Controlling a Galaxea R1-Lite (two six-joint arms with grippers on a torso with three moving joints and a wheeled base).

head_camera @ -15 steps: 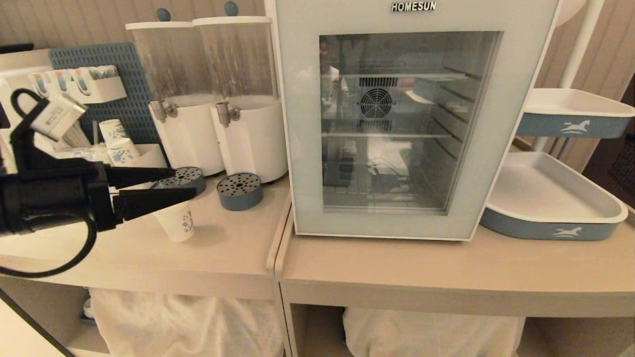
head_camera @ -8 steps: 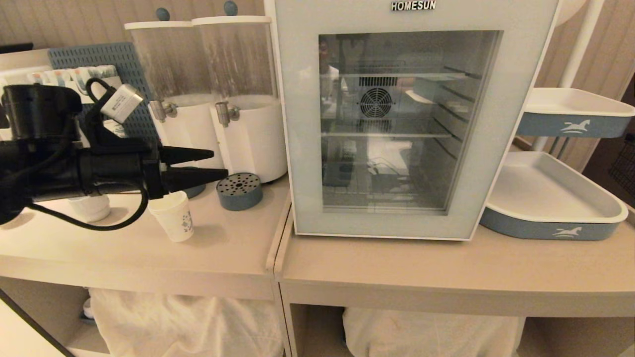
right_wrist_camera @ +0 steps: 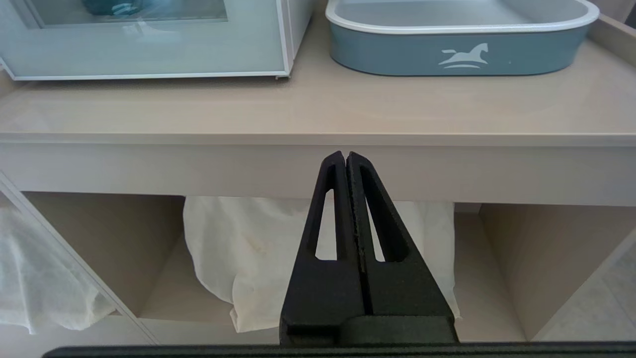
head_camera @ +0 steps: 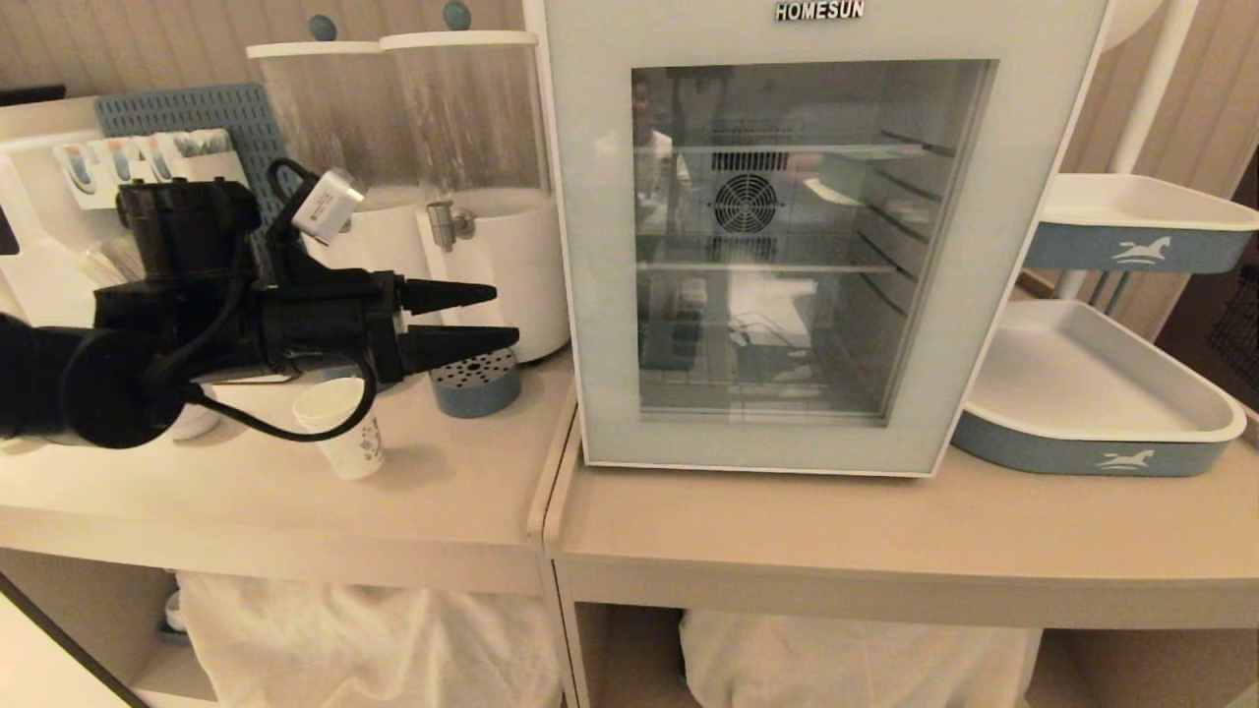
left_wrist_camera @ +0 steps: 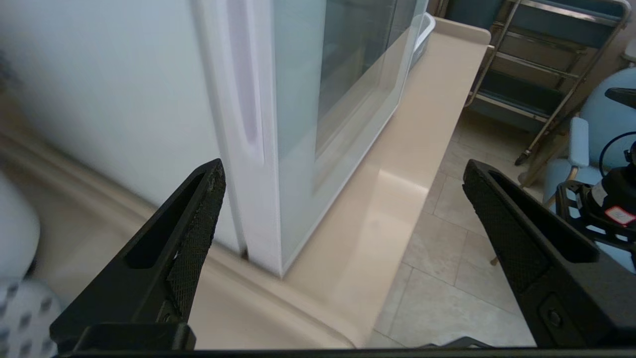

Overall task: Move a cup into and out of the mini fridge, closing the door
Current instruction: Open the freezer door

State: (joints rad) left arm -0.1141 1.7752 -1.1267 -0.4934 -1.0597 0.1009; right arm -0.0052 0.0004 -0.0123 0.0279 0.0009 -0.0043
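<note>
The mini fridge [left_wrist_camera: 109,74] stands on the counter with its glass door [head_camera: 602,295] closed. Through the glass I see wire shelves and a rear fan. In the left wrist view the door's recessed handle slot [left_wrist_camera: 244,89] runs along its near edge. My left gripper [head_camera: 502,315] is open and empty. It hovers level just left of the fridge, its fingertips pointing at that edge [left_wrist_camera: 343,169]. The white paper cup [head_camera: 346,433] stands upright on the counter below and behind the arm. My right gripper [right_wrist_camera: 345,156] is shut, parked below the counter's front edge.
Two drink dispensers [head_camera: 472,197] with round drip trays [head_camera: 477,382] stand left of the fridge. A white mug [head_camera: 192,423] sits half hidden behind the arm. Blue-grey trays [head_camera: 1092,447] sit to the fridge's right. White cloth [right_wrist_camera: 248,248] hangs in the shelves below.
My left arm has swung to the right, from over the cup toward the fridge's left edge, staying open. The cup and door have not moved.
</note>
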